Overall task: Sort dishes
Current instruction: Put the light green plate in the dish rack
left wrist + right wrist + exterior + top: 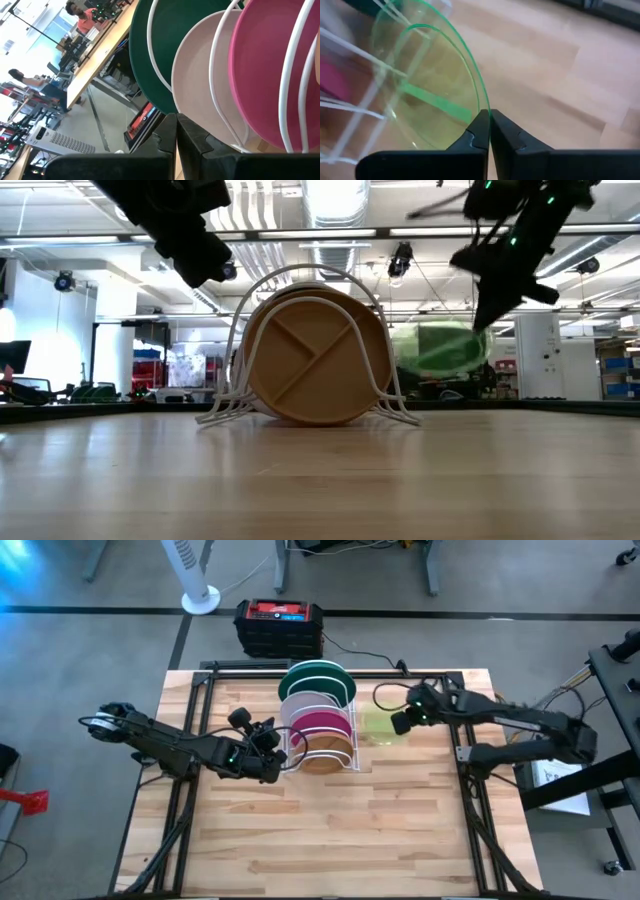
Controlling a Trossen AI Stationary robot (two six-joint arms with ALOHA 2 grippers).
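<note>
A white wire rack (354, 754) stands mid-table holding four plates on edge: dark green (318, 675), white (312, 702), magenta pink (322, 723) and brown with divisions (315, 360). My left gripper (281, 752) is shut and empty, close against the rack's left side; its wrist view shows the fingertips (176, 125) just short of the white plate (200, 85). My right gripper (398, 723) is shut on the translucent lime-green plate (378, 726), just right of the rack. My left gripper: I cannot tell whether its shut fingertips touch the rack or a plate. My right gripper pinches the lime-green plate's rim (481, 102) between its two fingers, coming from the table's right side and slanting down. The plate (440, 345) is tilted and lifted clear of the table.
A black and red box (279, 625) sits behind the table's far edge, and a white fan base (200, 598) stands on the floor. Bare wood lies in front of the rack (330, 830). People show in the room beyond in the left wrist view (82, 12).
</note>
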